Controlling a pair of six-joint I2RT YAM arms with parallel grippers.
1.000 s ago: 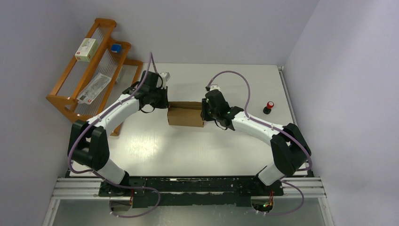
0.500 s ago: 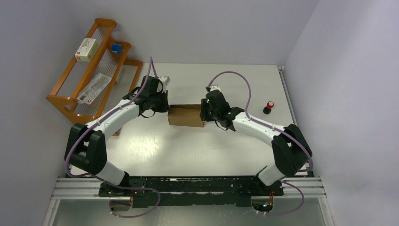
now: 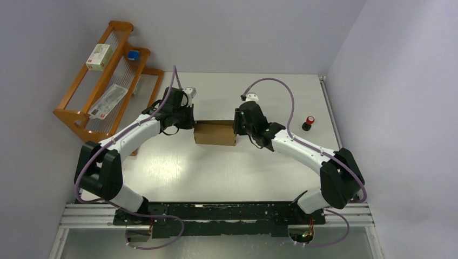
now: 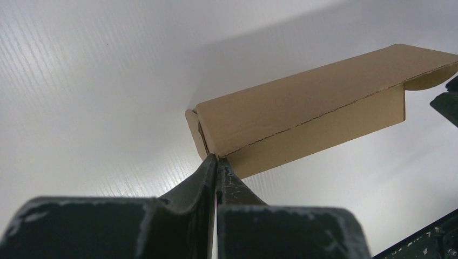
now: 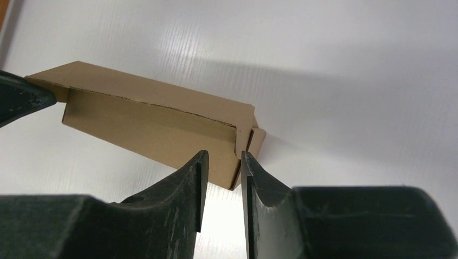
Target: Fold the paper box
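A plain brown corrugated cardboard box point(image 3: 215, 133) sat folded at mid-tabletop point(image 3: 216, 172), its inside hidden. The left gripper point(image 4: 216, 162), pressed together, touched its left end. The right gripper point(image 5: 221, 159), slightly spread, straddled its right corner. Far left, an orange wooden rack point(image 3: 120, 25) held a small white carton point(image 3: 100, 56).

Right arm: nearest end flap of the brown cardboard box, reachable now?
Likely yes. The right claw sits at that end of the brown cardboard box, jaws partly open, nothing between them and the flap. The shut left claw is at the opposite end.
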